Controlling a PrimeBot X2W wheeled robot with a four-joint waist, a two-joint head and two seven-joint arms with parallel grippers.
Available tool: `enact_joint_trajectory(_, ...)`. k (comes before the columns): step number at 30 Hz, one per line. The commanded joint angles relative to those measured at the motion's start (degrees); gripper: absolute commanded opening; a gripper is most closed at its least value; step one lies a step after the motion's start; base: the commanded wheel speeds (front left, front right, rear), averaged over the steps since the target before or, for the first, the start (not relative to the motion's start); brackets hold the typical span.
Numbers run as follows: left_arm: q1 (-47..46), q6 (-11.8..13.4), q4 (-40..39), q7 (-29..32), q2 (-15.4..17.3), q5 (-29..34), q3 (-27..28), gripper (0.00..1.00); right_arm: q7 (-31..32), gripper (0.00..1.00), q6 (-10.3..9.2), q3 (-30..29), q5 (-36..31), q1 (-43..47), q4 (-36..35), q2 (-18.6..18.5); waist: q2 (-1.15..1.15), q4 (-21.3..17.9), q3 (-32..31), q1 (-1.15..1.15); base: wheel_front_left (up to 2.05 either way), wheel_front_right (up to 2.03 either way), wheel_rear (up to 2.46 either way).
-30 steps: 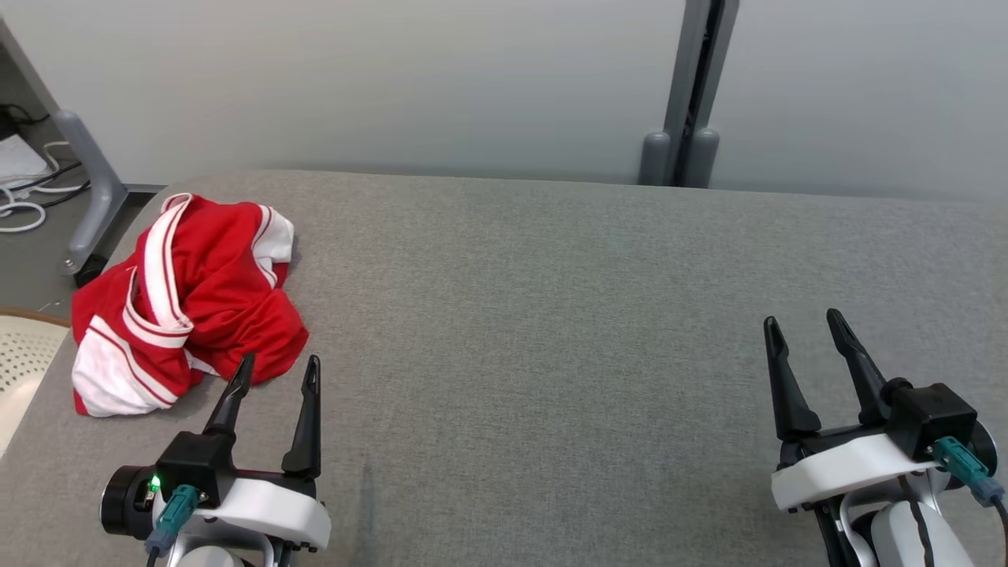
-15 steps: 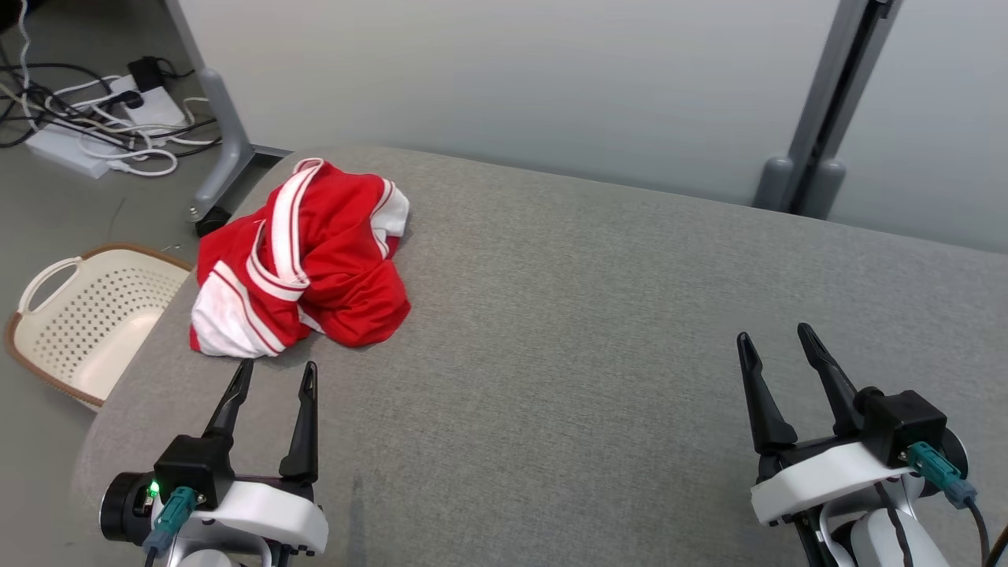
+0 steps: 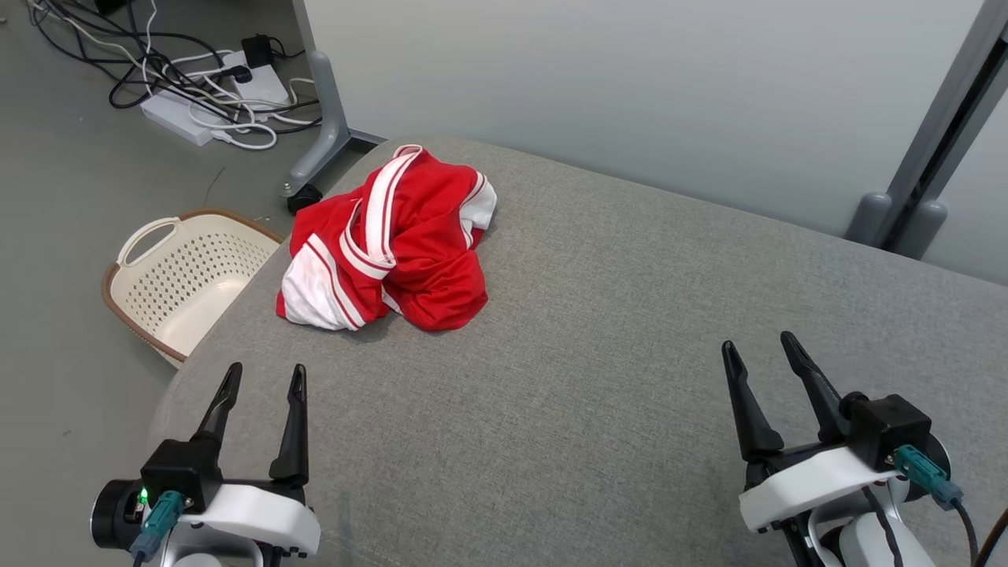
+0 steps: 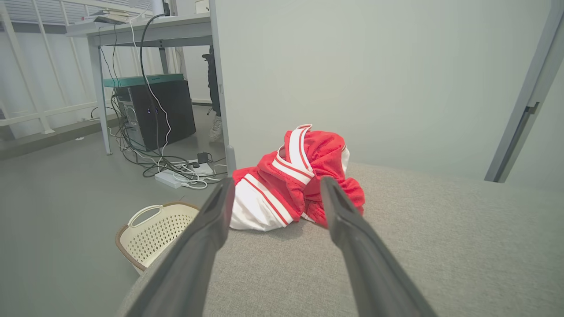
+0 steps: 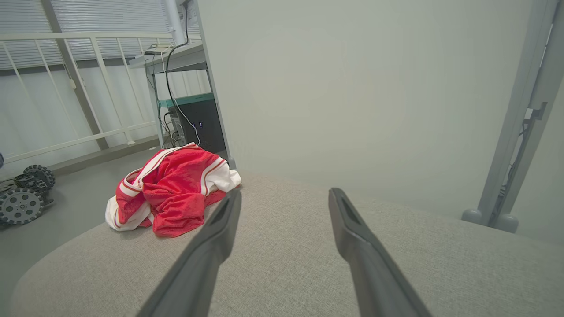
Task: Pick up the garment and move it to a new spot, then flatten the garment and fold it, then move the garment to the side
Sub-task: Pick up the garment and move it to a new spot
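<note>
My left claw stands open, its two dark fingers spread with nothing between them, at the near left corner of the grey padded table. In the head view the garment lies between one and two o'clock from this claw, near but apart from the fingertips, with bare grey fabric between them. Along my left wrist view it sits at twelve o'clock, framed in the gap between my two fingers.

It is a red garment with white bands and thin red stripes, crumpled into a loose heap at the table's far left corner, close to the rounded edge.

My right claw is open too and holds nothing, at the near right of the table. From there the garment lies at about ten o'clock, well apart.

Further out, at about eleven o'clock from my left claw, a cream perforated basket with a brown rim stands on the floor just beside the table's left edge. Beyond it, at twelve o'clock, cables and a white power strip lie tangled on the floor. A pale wall panel rises behind the table.
</note>
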Motion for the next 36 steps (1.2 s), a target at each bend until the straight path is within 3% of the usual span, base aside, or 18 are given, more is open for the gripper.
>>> enact_joint_trajectory(1, 0.2, -0.3, -0.2, -0.1, 0.2, -0.2, 0.2, 1.00, -0.2, 1.00, 0.13, -0.1, 0.3, 0.1, 0.1, -0.5, 0.00, 0.2, 0.0, 0.00, 0.00, 0.00, 0.00)
enact_joint_trajectory(11, -1.0, -0.4, -0.7, -0.1, 0.2, -1.7, 1.3, 1.00, -0.2, 1.00, 0.13, 0.5, 0.4, -1.3, 0.3, -0.5, 0.00, -0.7, 1.6, 0.00, 0.00, 0.00, 0.00)
enact_joint_trajectory(17, -4.7, -1.8, 1.1, 1.5, 2.3, -4.9, 2.6, 1.00, -0.2, 1.00, 0.13, 0.8, 0.6, -2.2, 0.4, -0.5, 0.00, -3.2, 2.8, 0.00, 0.00, 0.00, 0.00)
enact_joint_trajectory(27, -15.0, -2.9, 3.6, 17.4, 10.0, -12.4, 4.5, 1.00, -0.2, 1.00, 0.13, 1.0, 0.9, -4.1, 0.3, -0.5, 0.00, -9.4, 5.3, 0.00, 0.00, 0.00, 0.00)
enact_joint_trajectory(36, -26.6, -3.3, 11.4, 31.1, 18.7, -20.8, 6.0, 1.00, -0.2, 1.00, 0.13, 1.2, 0.4, -6.7, 0.1, -0.5, 0.00, -15.9, 9.2, 0.00, 0.00, 0.00, 0.00)
